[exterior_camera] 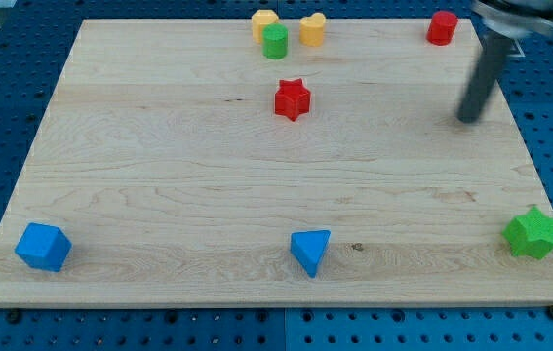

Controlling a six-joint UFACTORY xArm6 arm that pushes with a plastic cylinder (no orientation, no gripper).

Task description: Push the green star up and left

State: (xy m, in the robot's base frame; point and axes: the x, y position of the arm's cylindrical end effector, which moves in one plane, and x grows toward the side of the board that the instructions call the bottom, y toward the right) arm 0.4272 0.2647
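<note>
Hovering low, up and left of the green star (532,233): my tip (468,119).

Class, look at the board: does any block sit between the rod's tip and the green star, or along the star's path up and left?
Nothing visible blocks either. My tip is up and left of the green star, bare wood between and up-left.

On the wooden board (159,195), the green star (532,233) sits at the view's bottom right corner. The tip (468,119) rests up and left of it, near the right edge, apart from every block.
</note>
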